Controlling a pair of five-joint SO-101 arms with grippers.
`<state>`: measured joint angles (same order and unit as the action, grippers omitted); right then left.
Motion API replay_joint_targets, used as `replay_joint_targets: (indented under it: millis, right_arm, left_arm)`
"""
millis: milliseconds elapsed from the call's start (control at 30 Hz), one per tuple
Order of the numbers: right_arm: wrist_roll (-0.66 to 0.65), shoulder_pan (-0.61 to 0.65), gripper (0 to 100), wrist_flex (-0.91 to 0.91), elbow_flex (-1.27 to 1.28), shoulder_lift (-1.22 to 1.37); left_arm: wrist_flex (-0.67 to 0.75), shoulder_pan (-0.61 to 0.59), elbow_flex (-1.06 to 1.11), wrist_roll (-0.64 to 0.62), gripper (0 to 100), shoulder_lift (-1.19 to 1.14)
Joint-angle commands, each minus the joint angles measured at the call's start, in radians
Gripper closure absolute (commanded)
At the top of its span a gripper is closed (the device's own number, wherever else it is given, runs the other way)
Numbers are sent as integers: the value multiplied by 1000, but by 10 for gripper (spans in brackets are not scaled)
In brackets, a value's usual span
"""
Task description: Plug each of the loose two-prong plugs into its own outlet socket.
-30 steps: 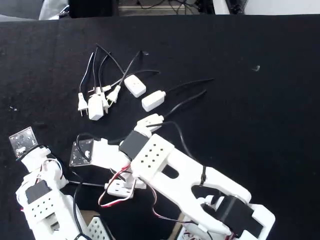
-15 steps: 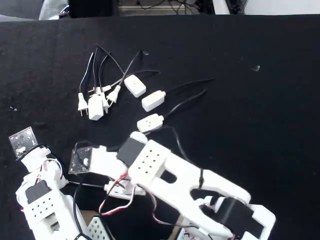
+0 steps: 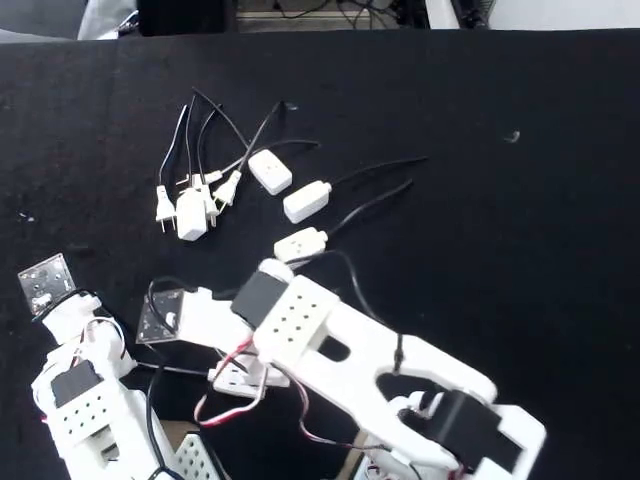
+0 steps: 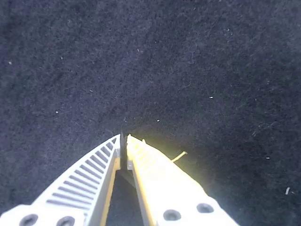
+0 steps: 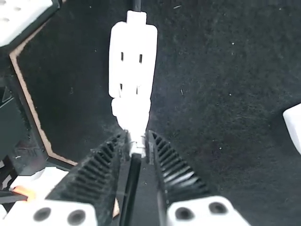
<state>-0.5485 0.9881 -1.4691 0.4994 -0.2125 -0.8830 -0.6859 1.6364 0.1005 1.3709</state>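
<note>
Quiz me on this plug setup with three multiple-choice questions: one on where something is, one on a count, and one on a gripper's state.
1. Where is the plug held by the right gripper?
A) at the end of a white outlet
B) inside a box
C) on the floor

2. How many slots show on that outlet's face?
A) two
B) four
C) eight

3. The left gripper is:
A) wide open
B) shut on a cable
C) shut and empty

Answers:
1 A, the right wrist view shows plug and outlet meeting.
2 B, two pairs of slots show.
3 B, its jaws are shut on the outlet's black cable.
</note>
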Motion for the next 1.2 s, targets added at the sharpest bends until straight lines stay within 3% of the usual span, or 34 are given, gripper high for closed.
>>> replay_joint_targets:
  millis: [0, 400, 900, 1167]
  right_arm:
    - [-11, -3, 988, -15, -97, 76]
    - [57, 74, 988, -20, -188, 162]
    - [74, 78, 988, 38, -27, 71]
    - [83, 109, 988, 100, -27, 156]
  left_arm:
    - [15, -45, -25, -8, 967, 6]
    - [49, -102, -24, -12, 967, 6]
    - [48, -101, -24, -11, 967, 6]
    - [49, -101, -24, -11, 967, 6]
